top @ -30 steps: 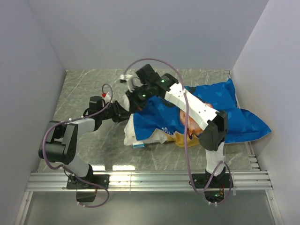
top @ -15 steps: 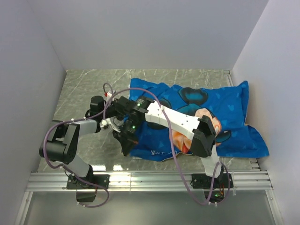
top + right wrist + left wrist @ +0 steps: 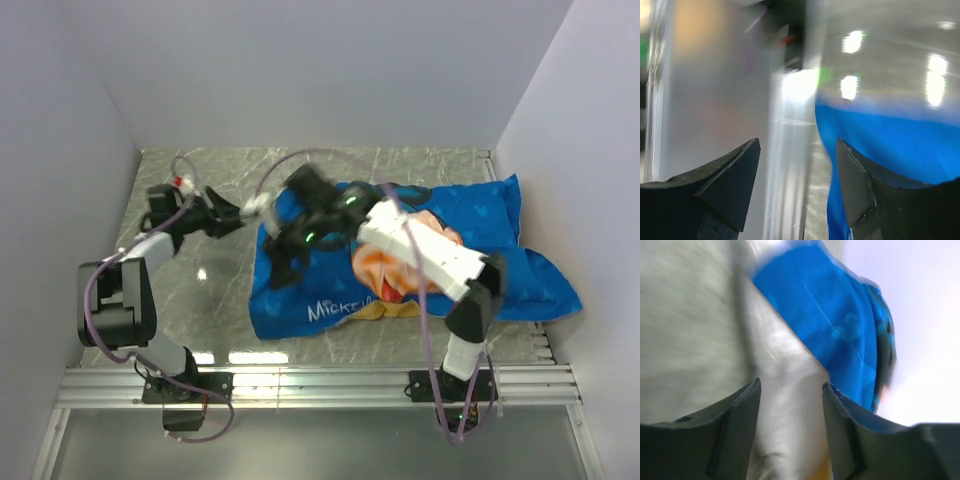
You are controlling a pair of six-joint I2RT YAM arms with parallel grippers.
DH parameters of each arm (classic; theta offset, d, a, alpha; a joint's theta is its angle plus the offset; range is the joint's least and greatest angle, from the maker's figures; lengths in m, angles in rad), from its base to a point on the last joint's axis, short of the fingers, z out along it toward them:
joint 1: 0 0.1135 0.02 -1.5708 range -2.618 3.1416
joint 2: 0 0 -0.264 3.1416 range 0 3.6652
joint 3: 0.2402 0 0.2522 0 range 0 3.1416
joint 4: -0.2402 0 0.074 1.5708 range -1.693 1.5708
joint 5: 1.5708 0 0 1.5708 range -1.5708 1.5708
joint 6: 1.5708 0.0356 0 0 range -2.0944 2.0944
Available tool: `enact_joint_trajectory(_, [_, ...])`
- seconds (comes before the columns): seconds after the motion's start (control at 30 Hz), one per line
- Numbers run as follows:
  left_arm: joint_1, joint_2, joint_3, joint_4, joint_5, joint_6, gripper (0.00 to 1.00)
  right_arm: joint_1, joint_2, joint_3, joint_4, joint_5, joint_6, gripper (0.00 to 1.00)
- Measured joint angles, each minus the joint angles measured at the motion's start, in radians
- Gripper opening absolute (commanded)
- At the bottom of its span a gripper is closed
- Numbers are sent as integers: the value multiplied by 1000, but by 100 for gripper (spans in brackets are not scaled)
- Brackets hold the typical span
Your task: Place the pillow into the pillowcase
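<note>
The blue pillowcase [image 3: 300, 300] with the mouse face lies bulging across the middle and right of the table, and an orange-yellow strip shows at its near edge. A white bit of the pillow [image 3: 262, 208] shows at the case's far-left end; the rest is hidden. My left gripper [image 3: 240, 213] points at that end. In the left wrist view its jaws [image 3: 791, 383] stand open, with white pillow fabric [image 3: 785, 405] lying between them and the pillowcase [image 3: 830, 315] beyond. My right gripper [image 3: 282, 265] hovers over the case's left edge, open and empty [image 3: 798, 141], next to the blue fabric [image 3: 890, 145].
Grey marble table [image 3: 200, 290] lies bare on the left. Pale walls close in on the left, far and right sides. An aluminium rail [image 3: 320, 385] runs along the near edge by the arm bases. Purple cables loop over both arms.
Both grippers have gone from shut to open. The left arm has pulled back to the left. The right gripper has moved up and away, and the pillowcase's left end has shifted.
</note>
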Motion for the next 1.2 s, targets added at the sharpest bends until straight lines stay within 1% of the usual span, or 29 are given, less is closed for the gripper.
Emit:
enact_joint_trajectory(0.1, [134,2,131,-195,-34,197,62,-200,-101,-68,105,85,108,70])
enact_joint_trajectory(0.13, [158,3,177,-248,-46,259,70,-274,-142,-92,132,134,137,70])
enact_joint_trajectory(0.17, [169,4,214,-284,-53,299,80,-334,-182,-113,156,191,156,70])
enact_joint_trajectory(0.2, [172,10,270,-320,-58,356,82,-382,-223,-139,179,256,168,69])
enact_joint_trajectory(0.3, [151,42,375,-357,-68,417,83,-479,-338,-229,231,419,177,69])
enact_joint_trajectory(0.37, [124,87,436,-368,-79,431,84,-546,-396,-293,247,523,170,68])
enact_joint_trajectory(0.4, [111,111,457,-368,-80,430,86,-582,-419,-328,258,577,166,68])
enact_joint_trajectory(0.43, [96,143,480,-367,-85,425,86,-620,-435,-362,261,634,158,66])
enact_joint_trajectory(0.53, [43,250,536,-354,-93,383,86,-696,-454,-475,268,808,125,66])
enact_joint_trajectory(0.63, [-17,322,543,-322,-90,322,88,-720,-459,-633,270,944,95,66])
enact_joint_trajectory(0.73, [-83,343,529,-262,-84,250,88,-719,-470,-749,296,1006,85,65])
enact_joint_trajectory(0.83, [-144,343,520,-200,-74,204,87,-718,-500,-788,317,1030,84,65])
enact_joint_trajectory(0.97, [-192,343,501,-132,-65,162,84,-717,-519,-802,349,1031,84,65])
enact_joint_trajectory(1.03, [-201,343,488,-96,-60,140,80,-717,-519,-809,360,1030,84,64])
enact_joint_trajectory(1.07, [-204,343,482,-77,-58,131,77,-717,-519,-813,364,1029,84,64])
enact_joint_trajectory(1.1, [-208,343,478,-64,-56,123,67,-717,-518,-816,369,1028,84,64])
enact_joint_trajectory(1.17, [-214,343,477,-44,-52,109,56,-717,-516,-818,375,1027,84,64])
enact_joint_trajectory(1.2, [-217,343,477,-36,-48,108,46,-717,-513,-818,379,1027,84,64])
